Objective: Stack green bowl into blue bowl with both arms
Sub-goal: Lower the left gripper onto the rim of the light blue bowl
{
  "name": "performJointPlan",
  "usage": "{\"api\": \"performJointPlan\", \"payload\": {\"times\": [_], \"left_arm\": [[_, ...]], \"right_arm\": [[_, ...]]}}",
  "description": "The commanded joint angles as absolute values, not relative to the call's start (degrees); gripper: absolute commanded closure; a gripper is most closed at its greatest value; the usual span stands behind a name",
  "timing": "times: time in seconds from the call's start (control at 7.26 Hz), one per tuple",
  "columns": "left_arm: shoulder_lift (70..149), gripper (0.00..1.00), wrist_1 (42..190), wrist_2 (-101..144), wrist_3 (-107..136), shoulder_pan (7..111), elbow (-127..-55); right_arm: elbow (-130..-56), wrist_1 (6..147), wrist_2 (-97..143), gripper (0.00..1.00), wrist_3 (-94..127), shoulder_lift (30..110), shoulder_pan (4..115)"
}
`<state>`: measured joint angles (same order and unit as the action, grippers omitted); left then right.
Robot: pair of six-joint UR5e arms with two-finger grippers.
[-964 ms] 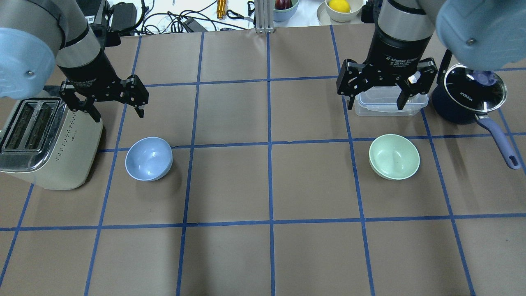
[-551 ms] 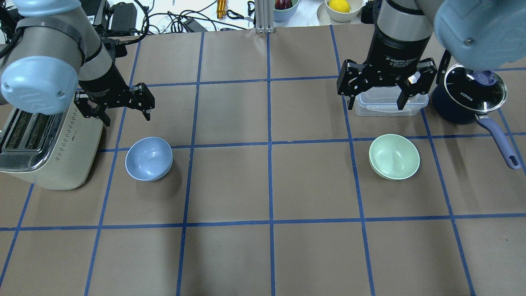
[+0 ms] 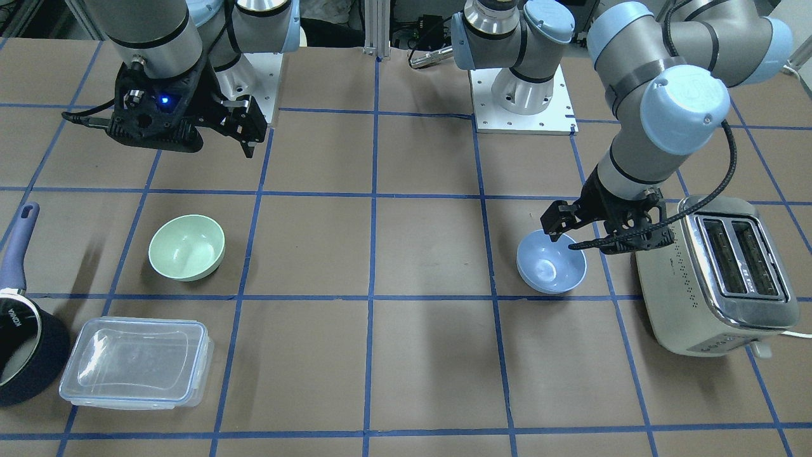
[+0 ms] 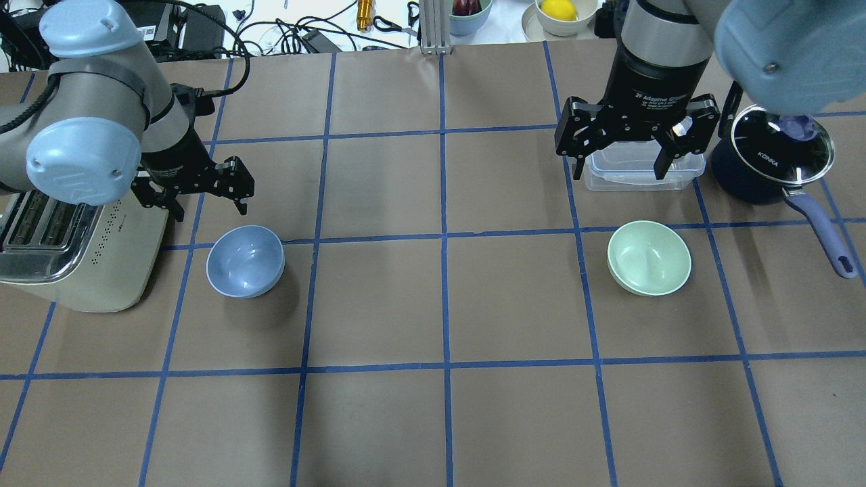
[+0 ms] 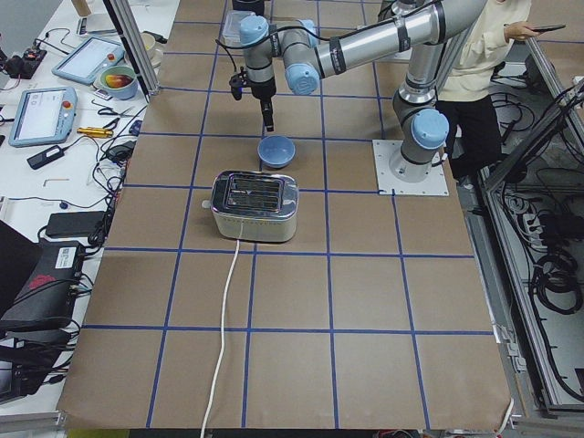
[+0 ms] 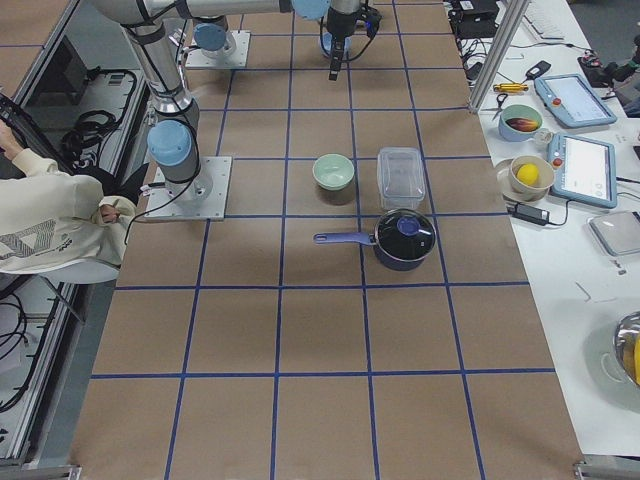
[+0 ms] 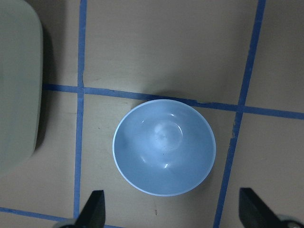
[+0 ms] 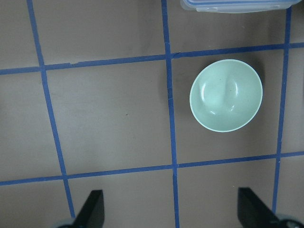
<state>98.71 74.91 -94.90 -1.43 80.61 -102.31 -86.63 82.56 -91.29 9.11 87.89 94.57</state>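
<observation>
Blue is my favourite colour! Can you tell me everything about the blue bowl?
The blue bowl is small, round and pale blue. It looks smooth and plain, like plastic, with a little shine inside. It is empty and stands upright on the brown table, near the toaster but not touching it. Only the table touches it. The left gripper hangs open close by, higher up, and is not holding it.

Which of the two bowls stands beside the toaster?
The blue bowl: it sits right beside the toaster. The green bowl is far off, near the clear container.
</observation>
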Motion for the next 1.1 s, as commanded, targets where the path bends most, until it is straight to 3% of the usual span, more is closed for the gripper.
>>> {"api": "performJointPlan", "payload": {"times": [0.0,0.96], "left_arm": [[100.71,0.00,69.73,-94.75,-4.03,77.35,-105.72],[107.75,0.03,61.79,-94.92,-4.57,76.03,-110.30]], "right_arm": [[-86.57,82.53,-91.32,0.00,8.97,87.72,94.57],[-86.84,82.62,-91.32,0.00,8.96,87.63,94.57]]}}
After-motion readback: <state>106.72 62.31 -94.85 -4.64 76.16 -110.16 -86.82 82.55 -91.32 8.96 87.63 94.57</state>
